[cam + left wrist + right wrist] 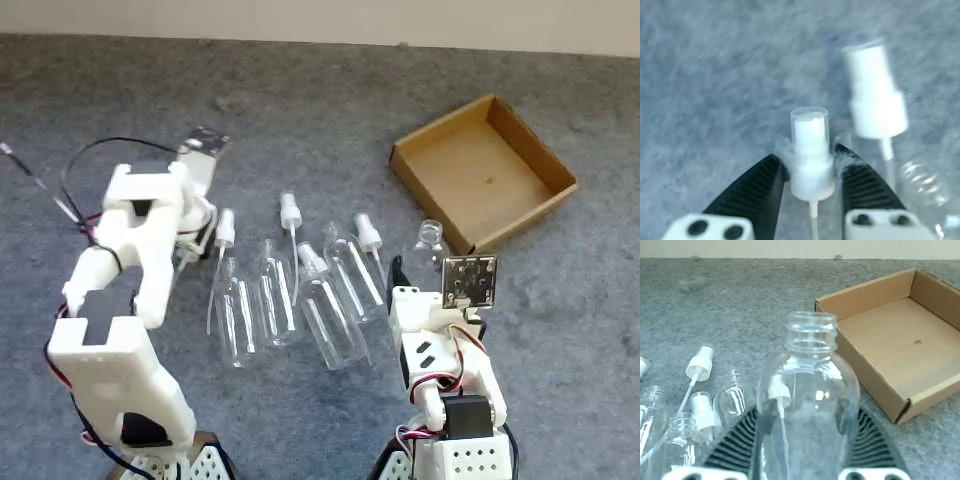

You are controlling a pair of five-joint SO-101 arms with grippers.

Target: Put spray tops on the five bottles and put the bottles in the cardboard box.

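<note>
While the right gripper (807,427) stands clamped on a clear bottle (807,385) with an open neck, the left gripper (810,162) pinches a white spray top (810,150) by its collar, the thin tube running back between the jaws. Between the two arms, four more bottles (330,325) lie on the grey felt table (330,110), with loose spray tops (290,212) by their necks. Beyond the held bottle, farther right, sits the open cardboard box (480,175).
</note>
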